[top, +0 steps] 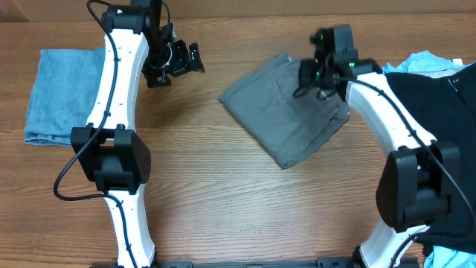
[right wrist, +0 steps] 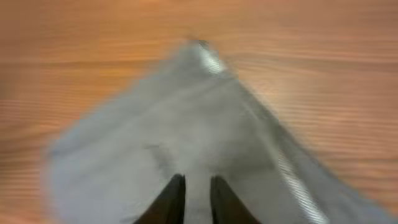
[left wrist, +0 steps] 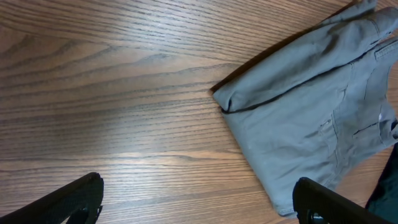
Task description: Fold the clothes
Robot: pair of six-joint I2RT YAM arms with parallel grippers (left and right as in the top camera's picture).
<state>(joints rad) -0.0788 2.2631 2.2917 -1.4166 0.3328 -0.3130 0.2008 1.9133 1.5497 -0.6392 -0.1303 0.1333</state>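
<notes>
The grey shorts point(top: 286, 112) lie folded into a compact slab in the middle of the table. In the left wrist view the shorts point(left wrist: 311, 118) show a folded corner, and in the right wrist view they point(right wrist: 186, 124) are blurred. My right gripper point(top: 311, 78) hovers over their upper right part. Its fingers point(right wrist: 198, 182) stand a narrow gap apart with nothing pinched between them. My left gripper point(top: 182, 63) hangs wide open over bare wood left of the shorts, and nothing sits between the fingers of the left gripper point(left wrist: 199, 190). A black garment point(top: 446, 97) and a light-blue one point(top: 428, 61) lie at the right edge.
A folded blue denim piece point(top: 59, 93) rests at the far left, behind my left arm. The right arm's base stands beside the black garment. Wooden tabletop point(top: 223, 193) stretches in front of the shorts.
</notes>
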